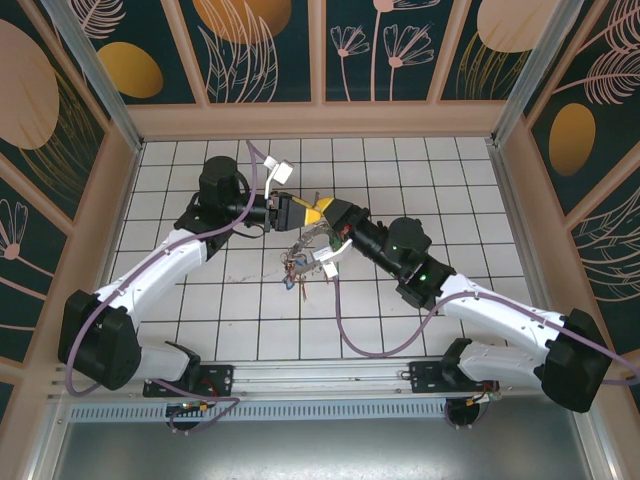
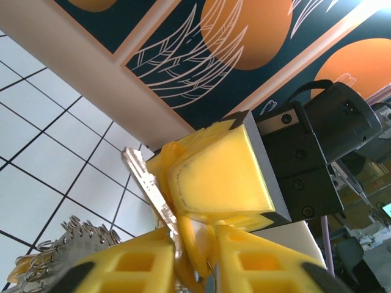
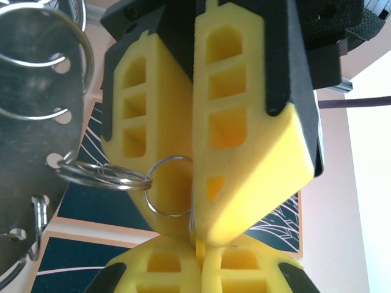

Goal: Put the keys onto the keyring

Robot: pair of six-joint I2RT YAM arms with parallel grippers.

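STEP: key threading is judged to be in hand | GRIP: key (image 2: 149, 189) is clamped by left gripper (image 2: 192, 256); right gripper (image 3: 198, 259) is shut, contents cannot be told | KEYRING (image 3: 36, 91): hung beside both tips, linked by wire loop (image 3: 168, 186) | NEXT: fine alignment is required

White arm shells (image 1: 170, 262), black joints (image 1: 98, 340), yellow hollow-celled claw fingers (image 3: 244, 122), lilac cables (image 1: 337, 312), green indicator light (image 1: 423, 267)

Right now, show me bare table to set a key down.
Bare: far-right tiles between the right arm and the back wall; near tiles between the left arm and the purple cable. Crowded: the middle, where left end effector and right end effector meet above keyring and keys.
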